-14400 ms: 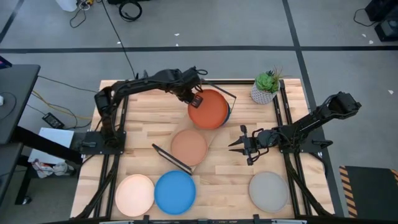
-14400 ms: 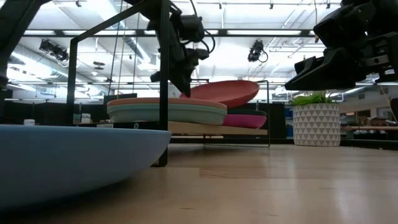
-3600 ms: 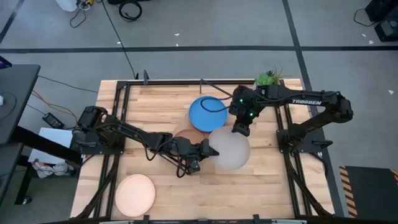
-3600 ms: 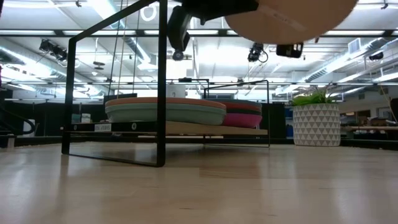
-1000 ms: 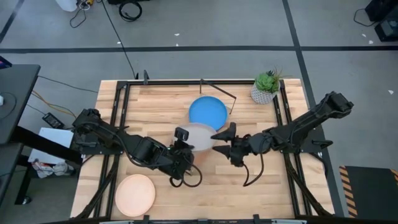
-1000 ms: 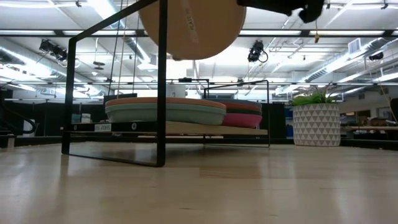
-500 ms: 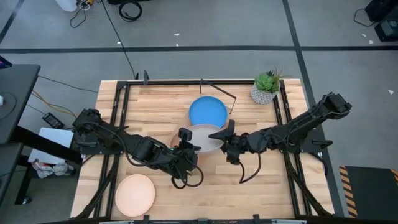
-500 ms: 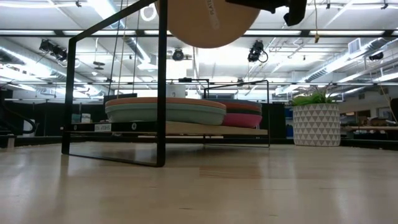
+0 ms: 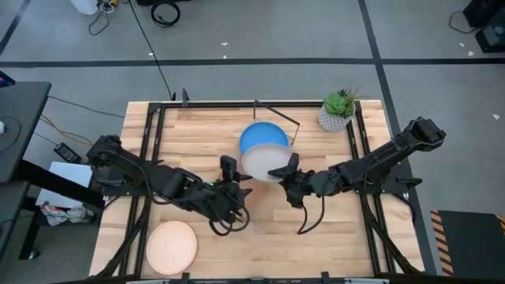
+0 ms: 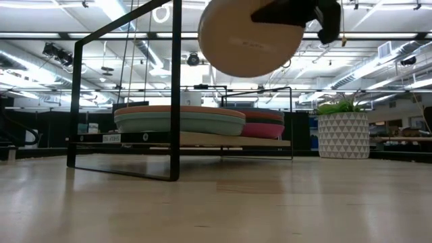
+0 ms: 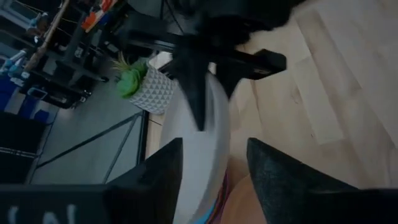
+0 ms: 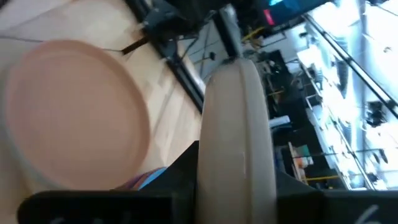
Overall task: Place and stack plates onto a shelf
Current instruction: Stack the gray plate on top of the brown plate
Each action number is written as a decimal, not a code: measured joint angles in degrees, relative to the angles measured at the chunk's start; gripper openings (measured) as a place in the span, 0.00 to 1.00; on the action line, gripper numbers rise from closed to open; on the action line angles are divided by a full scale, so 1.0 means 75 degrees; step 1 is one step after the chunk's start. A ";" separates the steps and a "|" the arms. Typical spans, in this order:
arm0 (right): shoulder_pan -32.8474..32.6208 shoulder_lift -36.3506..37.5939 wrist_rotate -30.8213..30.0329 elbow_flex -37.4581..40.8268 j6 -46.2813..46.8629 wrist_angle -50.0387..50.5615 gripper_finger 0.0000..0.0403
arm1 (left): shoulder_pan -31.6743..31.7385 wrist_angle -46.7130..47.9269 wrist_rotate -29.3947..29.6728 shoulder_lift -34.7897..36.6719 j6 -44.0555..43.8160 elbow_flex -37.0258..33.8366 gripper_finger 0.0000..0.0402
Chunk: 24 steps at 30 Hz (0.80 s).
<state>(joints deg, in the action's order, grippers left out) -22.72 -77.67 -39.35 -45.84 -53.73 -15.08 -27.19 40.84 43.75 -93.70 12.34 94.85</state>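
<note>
A grey plate hangs tilted in the air over the shelf; in the low view its underside faces the table's near edge. My right gripper is shut on its right rim. My left gripper is open, one finger on each side of the plate's left rim; I cannot tell whether they touch it. On the shelf a bright blue plate tops the far stack, and a terracotta plate lying on a teal one forms the near stack. A cream plate lies on the table at the near left. My right gripper pinches the grey plate's rim between its two fingers, one on each face. The fingers come about level from the table's right side. The plate is lifted clear above the shelf and stands tilted.
A potted plant stands at the far right corner. The shelf's black wire frame rises at its near end. Bare tabletop lies along the near edge, right of the cream plate.
My left gripper has opened and moved over to the grey plate's rim. My right gripper has shut on the opposite rim. The plate has been lifted and moved well toward the far edge and the left, and has tipped.
</note>
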 joint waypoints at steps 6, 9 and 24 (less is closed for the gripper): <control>-0.0207 0.0000 0.1150 0.0000 -0.0018 0.0716 0.19 | 0.0001 0.0262 -0.0006 0.0524 -0.0575 -0.0003 0.49; -0.0218 0.0000 0.1594 -0.0001 -0.0076 0.0911 0.19 | 0.0001 0.0328 -0.0008 0.0723 -0.0674 -0.0002 0.49; -0.0117 -0.1867 0.1538 -0.0003 -0.1975 -0.1177 0.17 | 0.0065 0.0013 0.0420 0.1475 -0.1620 0.0003 0.49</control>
<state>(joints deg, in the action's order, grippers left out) -23.59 -91.67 -27.81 -45.87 -68.54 -23.90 -26.70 40.94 46.90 -82.64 0.19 94.87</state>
